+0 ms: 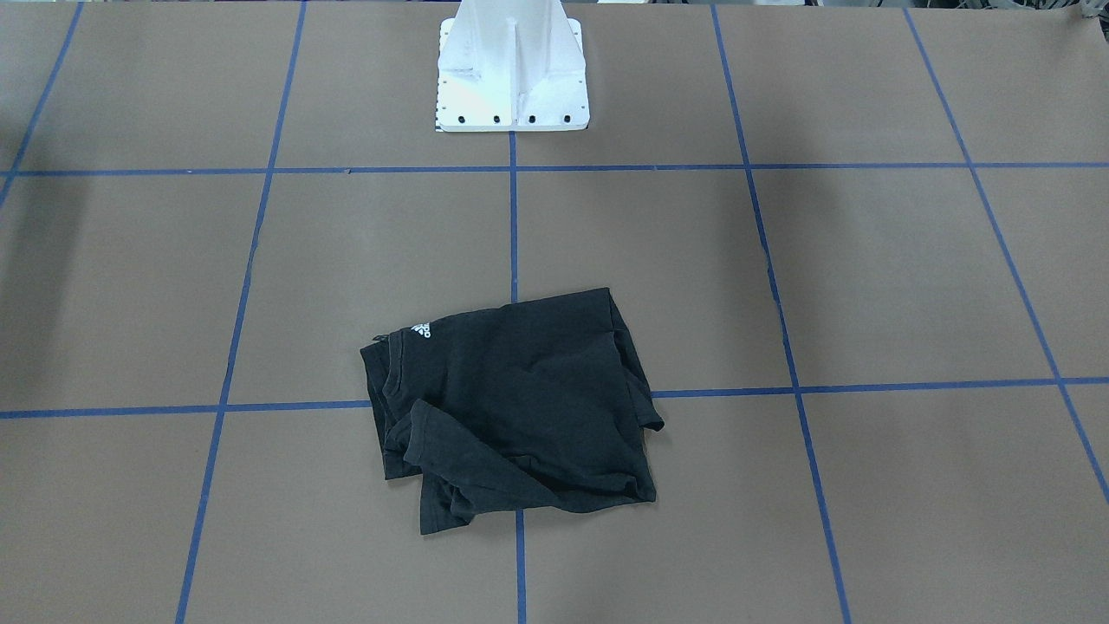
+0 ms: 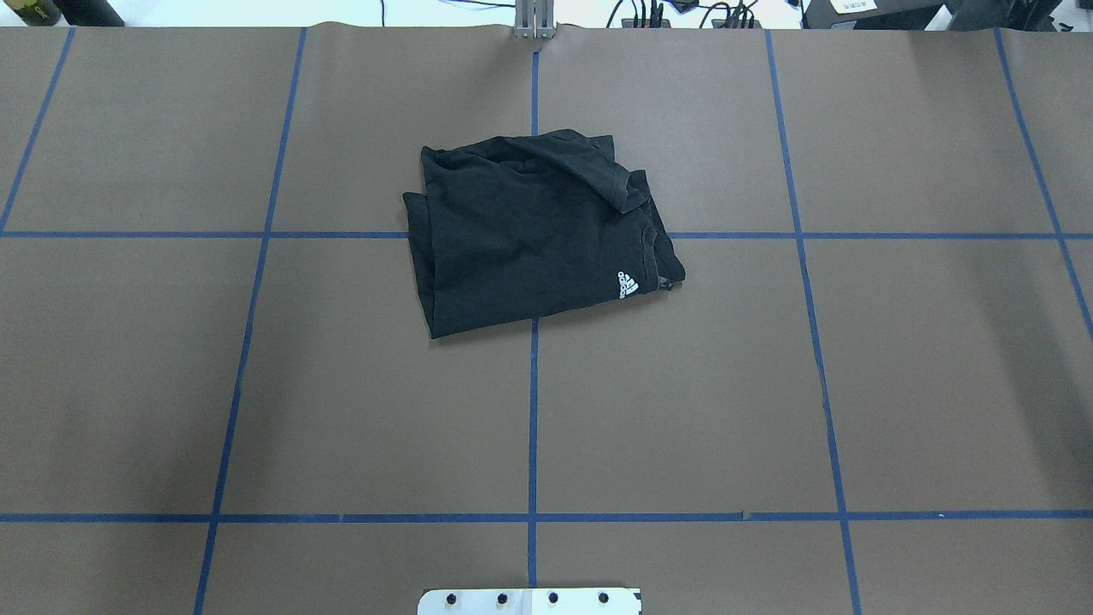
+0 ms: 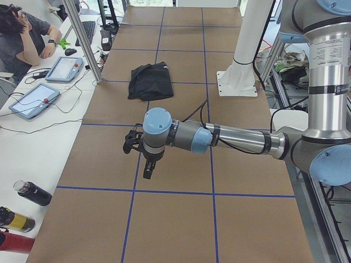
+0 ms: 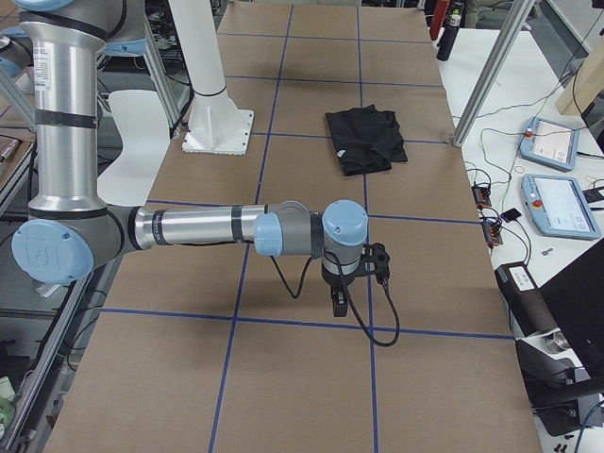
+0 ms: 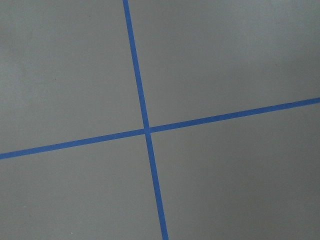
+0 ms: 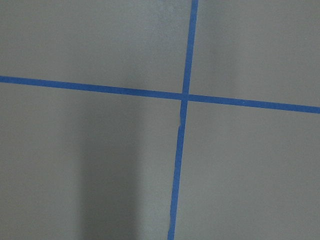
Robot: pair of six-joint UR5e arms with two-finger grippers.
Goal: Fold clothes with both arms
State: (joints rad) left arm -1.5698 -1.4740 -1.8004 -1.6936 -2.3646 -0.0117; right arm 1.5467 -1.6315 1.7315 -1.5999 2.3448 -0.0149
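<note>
The clothes are one black T-shirt [image 2: 529, 231], folded into a rough, wrinkled rectangle with a small white logo [image 2: 628, 285] facing up. It lies on the brown table [image 2: 341, 410] past the middle, and is also seen as the T-shirt [image 1: 511, 407] [image 3: 149, 81] [image 4: 366, 140]. Both arms hover far from it near the table's ends. The left gripper [image 3: 147, 169] and the right gripper [image 4: 337, 302] point down over bare table. I cannot tell whether either is open or shut. Both wrist views show only blue tape crossings.
The white pedestal base [image 1: 511, 78] stands at the robot's side of the table. Blue tape lines [image 2: 532, 410] grid the surface. A side desk holds tablets [image 3: 33, 100] and bottles [image 3: 32, 193], with a seated person [image 3: 24, 38] beyond. Metal posts [image 3: 92, 44] [image 4: 491, 66] stand at the table's far edge.
</note>
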